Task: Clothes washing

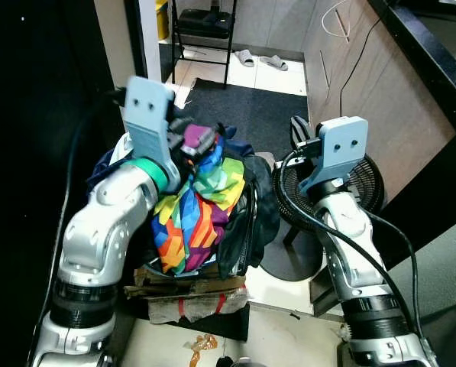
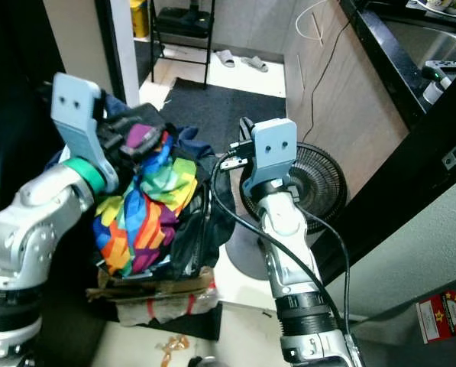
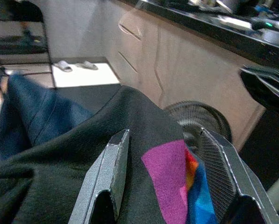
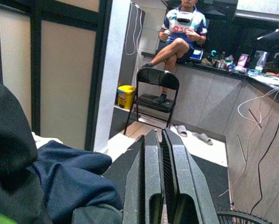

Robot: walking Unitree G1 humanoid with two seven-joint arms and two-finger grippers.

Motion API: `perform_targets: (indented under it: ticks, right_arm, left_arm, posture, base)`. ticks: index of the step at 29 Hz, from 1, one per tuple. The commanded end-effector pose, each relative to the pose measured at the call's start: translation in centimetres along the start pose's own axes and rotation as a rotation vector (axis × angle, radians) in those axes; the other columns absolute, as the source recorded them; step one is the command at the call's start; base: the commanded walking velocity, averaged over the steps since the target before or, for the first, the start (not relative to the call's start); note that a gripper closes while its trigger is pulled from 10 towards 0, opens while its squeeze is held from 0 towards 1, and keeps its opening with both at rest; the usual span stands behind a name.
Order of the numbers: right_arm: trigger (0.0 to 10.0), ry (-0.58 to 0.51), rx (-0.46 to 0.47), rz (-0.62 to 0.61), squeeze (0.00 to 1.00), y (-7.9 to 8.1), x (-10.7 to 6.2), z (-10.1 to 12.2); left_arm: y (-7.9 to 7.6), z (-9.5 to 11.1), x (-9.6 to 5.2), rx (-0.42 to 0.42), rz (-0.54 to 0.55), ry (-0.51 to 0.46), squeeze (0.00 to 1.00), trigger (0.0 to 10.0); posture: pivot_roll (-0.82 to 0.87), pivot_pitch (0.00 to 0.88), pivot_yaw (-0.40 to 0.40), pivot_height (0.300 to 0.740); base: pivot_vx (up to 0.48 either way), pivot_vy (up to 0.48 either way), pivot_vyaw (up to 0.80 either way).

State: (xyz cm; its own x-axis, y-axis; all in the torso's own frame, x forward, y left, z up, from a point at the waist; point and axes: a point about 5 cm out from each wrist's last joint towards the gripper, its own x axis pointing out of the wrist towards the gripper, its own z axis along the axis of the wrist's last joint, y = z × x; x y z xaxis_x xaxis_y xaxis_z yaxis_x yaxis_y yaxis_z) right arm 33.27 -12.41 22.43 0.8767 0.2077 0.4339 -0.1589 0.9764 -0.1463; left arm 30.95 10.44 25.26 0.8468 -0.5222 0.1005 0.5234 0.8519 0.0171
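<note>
A: What sits closest in the left eye view?

B: The robot's two silver arms. The left gripper (image 1: 191,145) is at about 11 o'clock, on top of the clothes pile (image 1: 205,206). It is open at a dark cloth with a rainbow shirt (image 1: 197,210) by it, likely reaching for washing.

A: And the other one?

B: The right gripper (image 1: 298,136) is at 1 o'clock, above a round fan (image 1: 369,183). It holds nothing. It seems to wait.

A: What about the right eye view?

B: Same scene. It also shows a black counter (image 2: 411,46) at 1 o'clock.

A: The left wrist view?

B: The left fingers (image 3: 109,179) stand apart, pressed on the dark cloth (image 3: 74,177) with a pink patch between them. So they do not grip the cloth yet. Blue jeans (image 3: 27,116) lie behind.

A: The right wrist view?

B: The right fingers (image 4: 153,186) are pressed together, empty. A person (image 4: 179,35) sits on the counter above a black chair (image 4: 155,88), and a yellow bin (image 4: 126,95) stands near.
</note>
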Motion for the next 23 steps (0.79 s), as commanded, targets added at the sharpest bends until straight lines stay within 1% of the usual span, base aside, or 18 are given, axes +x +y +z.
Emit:
perform_targets:
  ticks: [1,3,4,8,10,11,12,15,17,18,19,20,21,23]
  right_arm:
    - [10.0,0.012,-0.002,-0.005,0.00,-0.1,-0.3,-0.2]
    - [10.0,0.011,0.000,-0.005,0.00,-0.1,-0.3,-0.2]
    - [10.0,0.011,0.000,-0.005,0.00,-0.1,-0.3,-0.2]
    - [10.0,0.014,0.002,-0.004,0.00,-0.1,-0.3,-0.2]
    - [10.0,0.015,0.003,-0.002,0.00,0.0,-0.3,-0.3]
    - [10.0,0.015,0.003,-0.002,0.00,0.0,-0.3,-0.3]
    - [10.0,0.015,0.003,-0.001,0.00,0.0,-0.3,-0.3]
    - [10.0,0.015,0.002,-0.001,0.00,0.0,-0.3,-0.2]
    - [10.0,0.016,0.002,-0.002,0.00,-0.1,-0.3,-0.3]
    - [10.0,0.018,0.001,-0.002,0.00,-0.1,-0.3,-0.3]
    - [10.0,0.019,0.001,-0.001,0.00,-0.1,-0.3,-0.3]
    - [10.0,0.019,0.001,-0.001,0.00,-0.1,-0.3,-0.3]
    - [10.0,0.019,0.002,0.000,0.00,0.0,-0.3,-0.3]
    - [10.0,0.017,0.003,0.000,0.00,0.0,-0.3,-0.3]
  left_arm:
    - [-0.4,-0.4,-0.4,0.007,-0.025,0.028,0.00,10.0]
    - [-0.4,-0.6,-0.9,0.015,-0.023,0.046,0.00,10.0]
    - [-0.4,-0.6,-0.9,0.015,-0.023,0.046,0.00,10.0]
    - [0.0,-1.0,-1.6,0.027,-0.006,0.075,0.00,10.0]
    - [0.5,-1.6,-2.1,0.039,0.009,0.107,0.00,10.0]
    - [0.5,-1.6,-2.1,0.039,0.009,0.107,0.00,10.0]
    - [0.7,-2.1,-2.4,0.048,0.024,0.130,0.00,10.0]
    - [1.1,-2.6,-2.8,0.054,0.044,0.156,0.00,10.0]
    - [1.2,-2.6,-3.0,0.051,0.053,0.161,0.00,10.0]
    - [1.2,-2.6,-3.1,0.049,0.058,0.160,0.00,9.5]
    - [1.3,-2.5,-3.1,0.048,0.066,0.155,0.00,3.9]
    - [1.3,-2.5,-3.1,0.048,0.066,0.155,0.00,3.9]
    - [1.4,-2.4,-3.0,0.050,0.072,0.149,0.00,0.0]
    - [1.4,-2.2,-2.9,0.052,0.080,0.140,0.00,0.0]
  posture:
    - [0.01,0.062,-0.031,0.740]
    - [0.02,0.066,-0.032,0.740]
    - [0.02,0.066,-0.032,0.740]
    - [0.02,0.068,-0.034,0.740]
    - [0.02,0.068,-0.034,0.740]
    - [0.02,0.068,-0.034,0.740]
    - [0.02,0.069,-0.034,0.740]
    - [0.02,0.071,-0.035,0.740]
    - [0.02,0.072,-0.037,0.740]
    - [0.02,0.072,-0.038,0.740]
    - [0.02,0.072,-0.038,0.740]
    - [0.02,0.072,-0.038,0.740]
    - [0.02,0.072,-0.038,0.740]
    - [0.02,0.071,-0.038,0.740]
  base:
    - [0.000,0.000,0.00]
    - [0.000,0.000,0.00]
    - [0.000,0.000,0.00]
    - [0.000,0.000,0.00]
    - [0.000,0.000,0.00]
    - [0.000,0.000,0.00]
    - [0.000,0.000,0.00]
    - [0.000,0.000,0.00]
    - [0.000,0.000,0.00]
    - [0.000,0.000,0.00]
    - [0.000,0.000,0.00]
    - [0.000,0.000,0.00]
    - [0.000,0.000,0.00]
    - [0.000,0.000,0.00]
